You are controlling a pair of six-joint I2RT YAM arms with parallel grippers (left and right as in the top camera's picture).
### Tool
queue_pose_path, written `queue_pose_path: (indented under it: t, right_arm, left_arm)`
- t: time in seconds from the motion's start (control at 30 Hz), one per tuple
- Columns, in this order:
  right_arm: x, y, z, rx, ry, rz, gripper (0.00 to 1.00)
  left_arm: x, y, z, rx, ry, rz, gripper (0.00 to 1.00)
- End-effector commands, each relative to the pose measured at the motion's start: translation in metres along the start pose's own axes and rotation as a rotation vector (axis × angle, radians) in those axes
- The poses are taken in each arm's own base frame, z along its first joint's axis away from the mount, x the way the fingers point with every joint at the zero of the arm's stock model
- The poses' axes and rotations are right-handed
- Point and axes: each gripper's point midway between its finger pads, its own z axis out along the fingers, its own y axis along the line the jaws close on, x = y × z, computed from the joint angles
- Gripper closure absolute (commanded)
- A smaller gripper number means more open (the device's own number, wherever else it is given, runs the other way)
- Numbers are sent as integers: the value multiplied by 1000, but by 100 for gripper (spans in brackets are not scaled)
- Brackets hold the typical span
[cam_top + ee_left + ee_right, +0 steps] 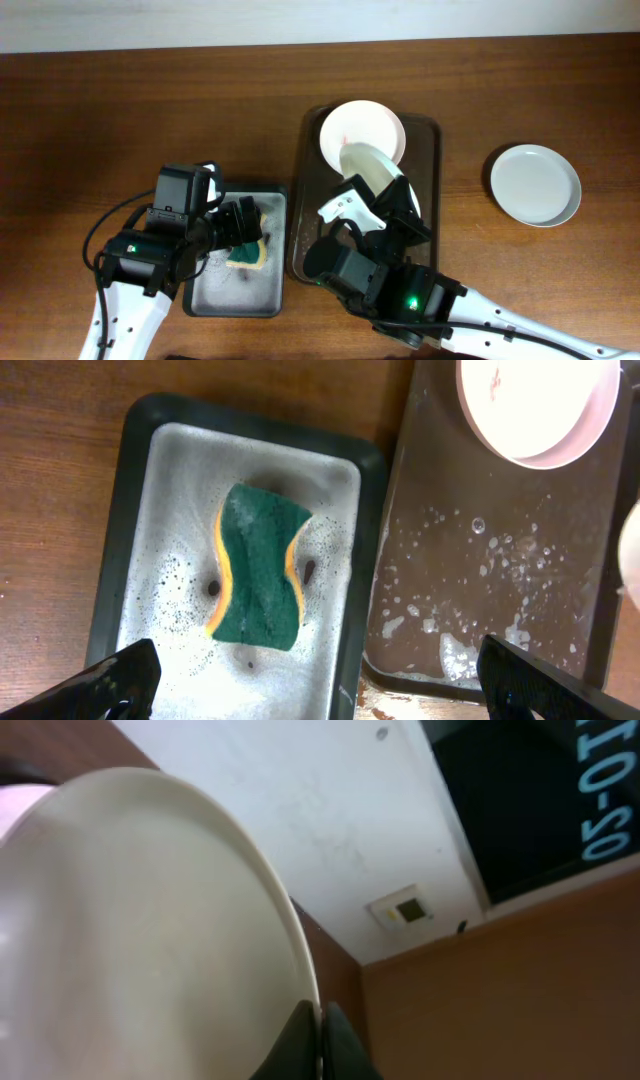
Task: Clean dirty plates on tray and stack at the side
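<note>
One plain plate (pixel 535 185) is set aside right of tray (pixel 428 140). Second plate (pixel 365 162) is held tilted over tray, right gripper (pixel 322 1045) clamped on its rim. Smeared plate (pixel 355 125) is left there unwiped. Fingers of left gripper (pixel 320 678) are parted above sponge (pixel 258 565).

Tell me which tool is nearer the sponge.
Left. The left tool hangs open directly above the sponge; the right tool is over the brown tray, gripping a plate.

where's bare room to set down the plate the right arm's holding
Bare table along the far edge. The tray's near half is bare but foamy, under the right gripper and its held plate. Crowded: the grey tray with the sponge.
</note>
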Motion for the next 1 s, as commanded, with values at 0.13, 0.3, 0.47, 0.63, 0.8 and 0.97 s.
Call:
queue_pose_path:
  t: [0.13, 0.3, 0.47, 0.63, 0.8, 0.97]
  right_arm:
    - [59, 46, 61, -462, 436, 732, 96]
    - [132, -9, 122, -512, 662, 1132, 96]
    - [262, -82, 167, -179, 818, 1447, 96]
    - [362, -81, 194, -17, 964, 1557, 96]
    - [380, -50, 207, -107, 1021, 1531, 50]
    - [262, -69, 197, -430, 725, 1446, 37]
  left_arm:
    - [-4, -2, -5, 13, -17, 4, 1]
    - [-4, -2, -5, 13, -17, 4, 1]
    - [-4, -2, -5, 13, -17, 4, 1]
    - [-4, -2, -5, 13, -17, 4, 1]
    - [-4, -2, -5, 13, -17, 4, 1]
    - [-4, -2, -5, 13, -17, 4, 1]
